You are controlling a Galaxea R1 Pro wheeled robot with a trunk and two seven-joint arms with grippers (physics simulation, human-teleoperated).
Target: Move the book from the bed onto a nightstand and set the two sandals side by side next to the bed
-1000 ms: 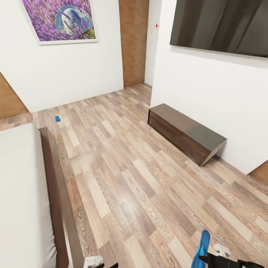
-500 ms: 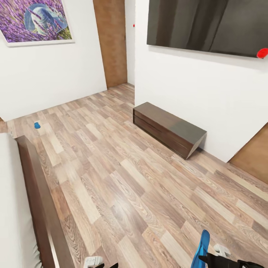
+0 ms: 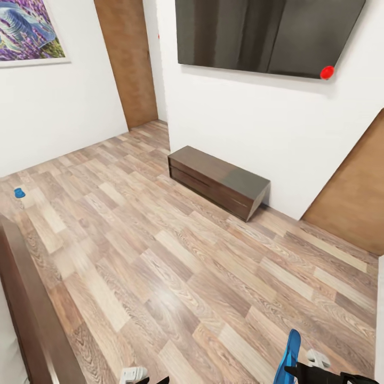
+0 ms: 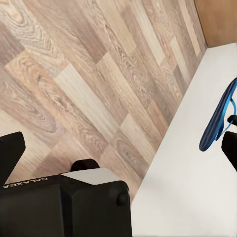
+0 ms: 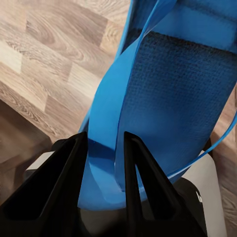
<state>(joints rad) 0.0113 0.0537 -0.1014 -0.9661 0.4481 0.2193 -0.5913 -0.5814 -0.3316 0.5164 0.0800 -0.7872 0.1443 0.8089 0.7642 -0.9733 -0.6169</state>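
At the bottom right of the head view, the right gripper is clenched on a bright blue sandal, which stands upright on edge above the dark fingers; the right wrist view shows the two black fingers pinching the sandal's strap, with the blue sole spreading beyond them over the wood-plank floor. From the left wrist view the same sandal shows as a slim blue blade at the right edge of the frame, held in front of a white surface. A second blue sandal lies on the floor far off at the left edge of the head view, well apart from the held one and near the white wall below the purple picture. Along the lower left edge of the head view runs the dark brown frame of the bed, with a sliver of pale mattress at the very corner. Only a white piece of the left gripper peeks in at the bottom of the head view, and I cannot tell whether it is released or clenched. Against the white wall in the upper middle sits a long low dark-brown bench cabinet, and above it hangs a large dark screen with a red dot at its lower right corner. A brown door stands at the upper left.
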